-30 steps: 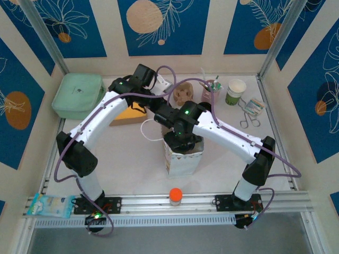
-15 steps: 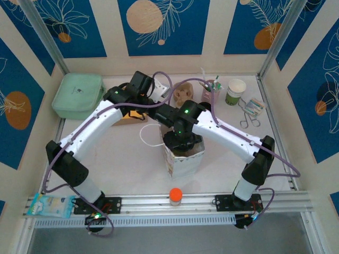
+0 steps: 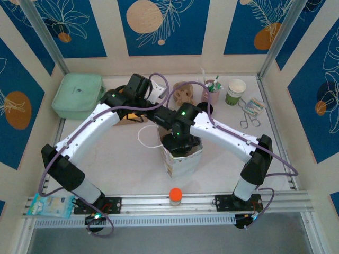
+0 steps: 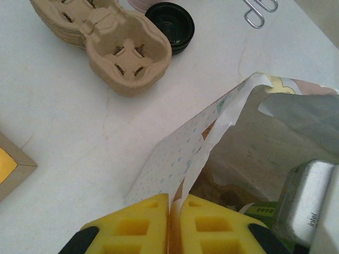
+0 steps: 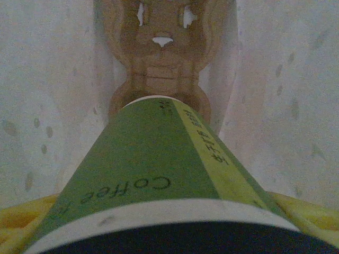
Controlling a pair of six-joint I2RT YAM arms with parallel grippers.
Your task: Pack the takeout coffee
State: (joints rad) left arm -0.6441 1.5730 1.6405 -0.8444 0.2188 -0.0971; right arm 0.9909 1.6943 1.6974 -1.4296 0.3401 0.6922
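Right gripper [image 3: 180, 144] grasps coffee [image 5: 153, 159] inside bag [image 4: 175, 153], base pointing down at carrier [image 5: 159, 63]: you lower straight. Left gripper [image 4: 170, 211] clenched on bag's far rim.

Overhead: bright, even light; soft shadows on the table [image 3: 122, 164].
Left wrist: bright, far table sharp; near yellow fingers [image 4: 132, 222] blurred.
Right wrist: dim and grainy inside the paper bag [image 5: 42, 106]; cup's [image 5: 153, 169] near rim blurred.

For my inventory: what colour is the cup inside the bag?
The cup is green with a lighter stripe; clearest in right wrist view.
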